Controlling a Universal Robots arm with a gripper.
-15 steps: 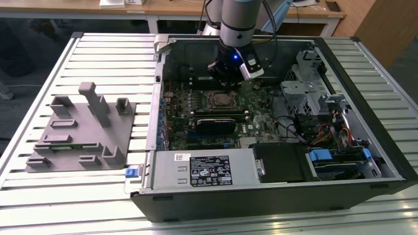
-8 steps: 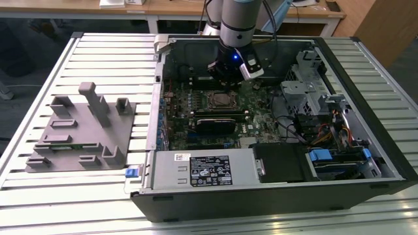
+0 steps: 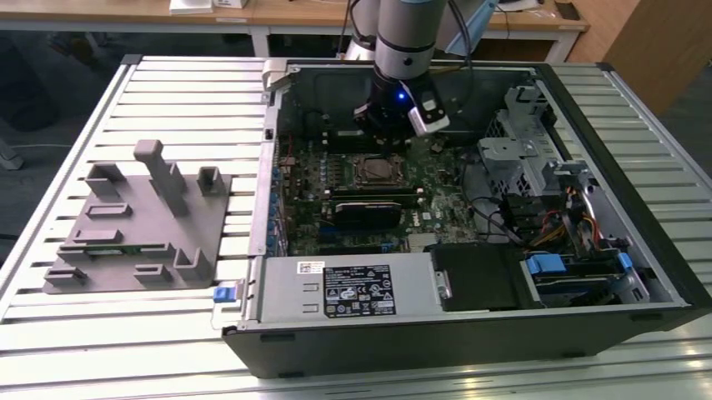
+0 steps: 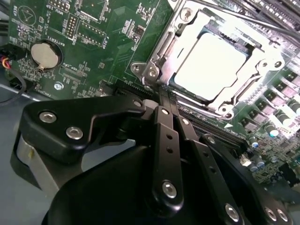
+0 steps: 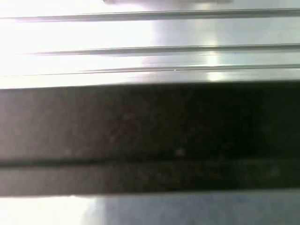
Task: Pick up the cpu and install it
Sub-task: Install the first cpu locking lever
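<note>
The arm (image 3: 403, 33) reaches down into the open computer case (image 3: 468, 333), which lies on its side on the slatted metal tabletop (image 3: 178, 75). The jaws (image 3: 392, 133) hang above the green motherboard (image 3: 333, 225), at the far side of the socket (image 3: 378, 171).

In the second wrist view the cpu (image 4: 211, 65) sits square inside the socket's metal frame (image 4: 154, 61), its pale silvery top glaring under the light. It lies flat, apart from the jaws, just beyond the black linkage of the gripper (image 4: 161, 101). The black links converge towards one point there, so the jaws look pressed together with nothing between them, though the tips themselves are hard to make out against the board. A round coin battery (image 4: 46, 54) sits on the board off to one side of the jaws.

Well apart from the jaws, outside the case on the exterior view's left, a grey plastic fixture (image 3: 139, 225) with upright blocks rests on the tabletop.

The first wrist view gives a dark band (image 5: 150, 136) across bright metal slats (image 5: 150, 47).
</note>
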